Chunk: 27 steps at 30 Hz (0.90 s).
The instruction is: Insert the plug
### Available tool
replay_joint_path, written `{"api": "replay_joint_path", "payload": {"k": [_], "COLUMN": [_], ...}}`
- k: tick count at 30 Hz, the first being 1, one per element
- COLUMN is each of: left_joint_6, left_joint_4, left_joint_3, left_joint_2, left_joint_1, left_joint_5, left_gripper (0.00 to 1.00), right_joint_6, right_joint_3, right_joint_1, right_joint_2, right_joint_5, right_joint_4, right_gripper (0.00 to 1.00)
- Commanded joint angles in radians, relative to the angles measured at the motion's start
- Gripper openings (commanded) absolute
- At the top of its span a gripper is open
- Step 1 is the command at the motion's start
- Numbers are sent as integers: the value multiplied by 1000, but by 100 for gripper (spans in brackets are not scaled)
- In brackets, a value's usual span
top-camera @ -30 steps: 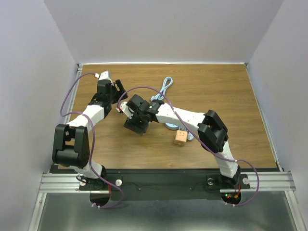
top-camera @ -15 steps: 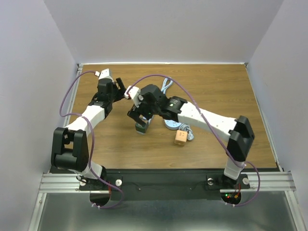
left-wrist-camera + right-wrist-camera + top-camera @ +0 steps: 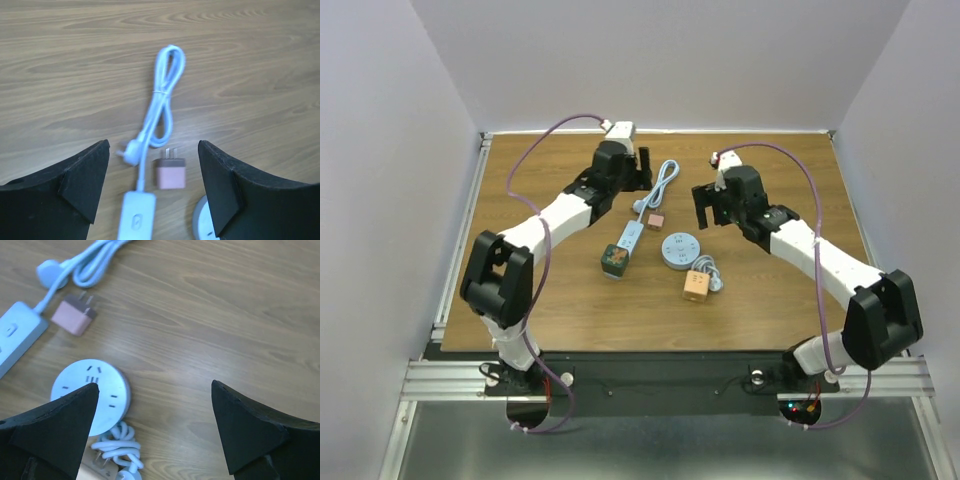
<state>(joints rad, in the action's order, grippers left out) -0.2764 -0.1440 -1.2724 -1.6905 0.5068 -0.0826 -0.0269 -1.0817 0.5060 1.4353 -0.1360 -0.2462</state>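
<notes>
From above, the pink plug [image 3: 656, 220] lies near the middle of the surface [image 3: 790, 300], a bit toward the far edge. It is just beside the power strip [image 3: 625, 243] and near the round socket [image 3: 679, 250]. The pink plug isn't plugged in yet, so I think grabbing the plug is the step now. There is bare room toward the left and right edges.

In the left wrist view, the left jaws are wide and empty. The plug [image 3: 170, 172] lies flat below them, with the cable [image 3: 162, 95] just beside it. The next move should pinch only the plug.

In the right wrist view, the right jaws are wide and empty over bare wood. The round socket [image 3: 90, 395] is off to one side.
</notes>
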Motion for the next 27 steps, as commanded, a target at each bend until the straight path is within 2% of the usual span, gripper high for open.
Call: {"api": "replay_joint_path", "payload": {"k": [1,7,9,15,17,27], "left_joint_6": [46,83,77,68,71,72], "left_joint_4": [61,119,142,290,294,323], "left_joint_3": [-122,-183,-206,-304,-314,-409], "left_joint_2": [-87,-152,-188,-302,-325,-452], "left_joint_1": [70,165,182,184,182,165], "left_joint_5": [26,46,14,-172,-187,-125], "left_gripper": [82,82,82,82,82,82], "right_joint_6": [-113,-165,-183,-186,-185,-179], "right_joint_3": [58,135,151,157,157,164], "right_joint_1": [-50,-132,-168,-178,-178,-178], "right_joint_2": [-70,-115,-119,-108,-102,-110], "right_joint_5": [-16,-42,-10,52,59,81], "right_joint_4": [128,139,148,170,173,180], "right_gripper": [99,100,100,100,100,100]}}
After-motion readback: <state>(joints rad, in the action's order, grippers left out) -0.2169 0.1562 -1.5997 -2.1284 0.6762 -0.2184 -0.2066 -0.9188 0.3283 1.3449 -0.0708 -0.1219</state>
